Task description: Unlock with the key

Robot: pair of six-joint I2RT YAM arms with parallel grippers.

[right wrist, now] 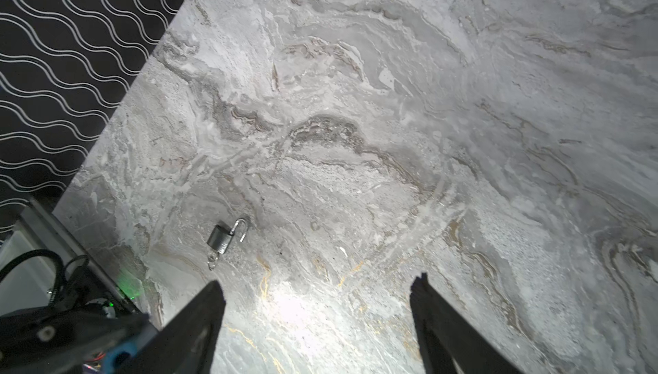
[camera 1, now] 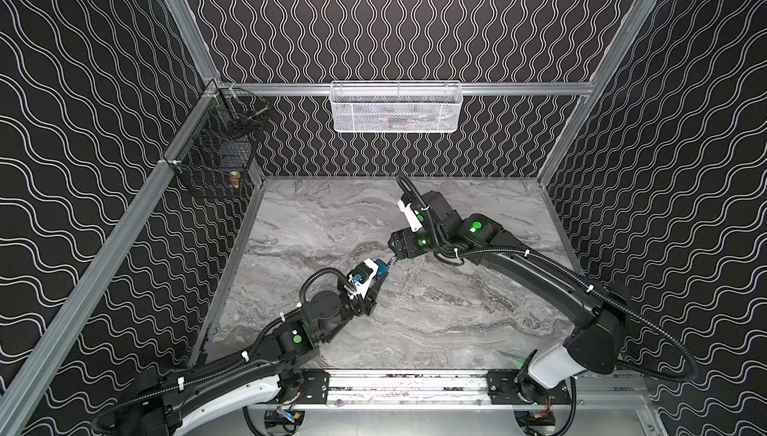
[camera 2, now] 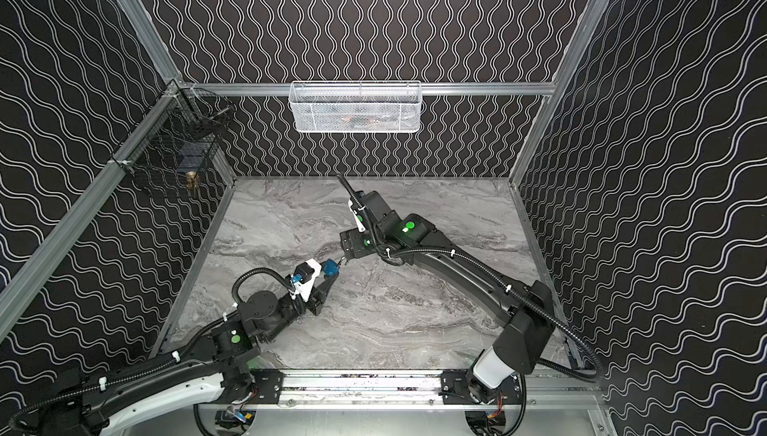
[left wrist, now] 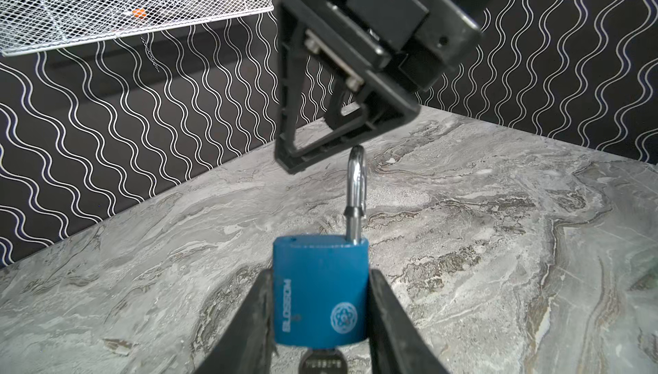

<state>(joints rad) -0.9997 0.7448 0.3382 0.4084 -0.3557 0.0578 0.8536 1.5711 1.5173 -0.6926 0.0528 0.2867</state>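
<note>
In both top views the white mesh basket (camera 1: 394, 108) hangs on the back wall. Well out in front of it, above the middle of the marble table (camera 1: 456, 330), the left gripper (camera 1: 379, 275) is clamped on the blue padlock (camera 1: 381, 268). The right gripper (camera 1: 394, 257) sits on the basket's side of that padlock, its tips right at the lock's far end. Left of the white basket, a black wire basket (camera 1: 216, 143) is fixed to the side rail. Through the left wrist camera, both fingers (left wrist: 256, 318) squeeze the padlock's body and a key (left wrist: 322, 363) sits in its underside. The shackle (left wrist: 356, 183) points toward the basket's wall, just under a finger of the right gripper; whether they touch, I can't tell. Through the right wrist camera, that gripper's fingers stand wide apart with nothing between them, above a small silver padlock (right wrist: 221, 238) that lies on the table with its shackle swung open. The basket is out of sight here.
</note>
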